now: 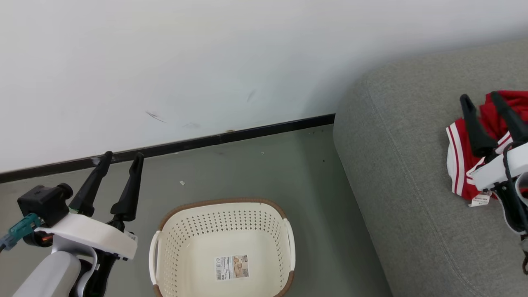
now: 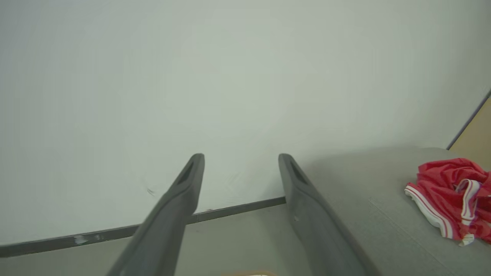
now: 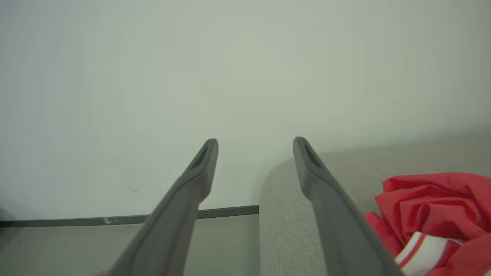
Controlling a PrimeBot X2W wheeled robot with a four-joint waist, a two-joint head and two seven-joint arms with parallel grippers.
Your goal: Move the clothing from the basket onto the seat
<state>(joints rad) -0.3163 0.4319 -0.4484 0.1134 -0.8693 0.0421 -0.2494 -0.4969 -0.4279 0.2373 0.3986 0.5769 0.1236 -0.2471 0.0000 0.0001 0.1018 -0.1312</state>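
The red clothing (image 1: 466, 165) with white striped trim lies crumpled on the grey seat (image 1: 404, 173) at the right; it also shows as the clothing (image 2: 448, 197) and the clothing (image 3: 429, 214) in the wrist views. The cream basket (image 1: 225, 247) with its brown rim stands on the floor at lower centre, holding only its label sticker. My right gripper (image 1: 480, 99) hovers over the clothing, open, nothing between its fingers (image 3: 203, 168). My left gripper (image 1: 123, 156) stands open left of the basket, above the floor, fingers (image 2: 191, 180) empty.
A white wall with a black skirting strip (image 1: 206, 142) runs behind the basket. The grey-green floor (image 1: 288, 165) lies between basket, wall and seat. The seat's rounded corner (image 3: 276, 191) stands close to the wall.
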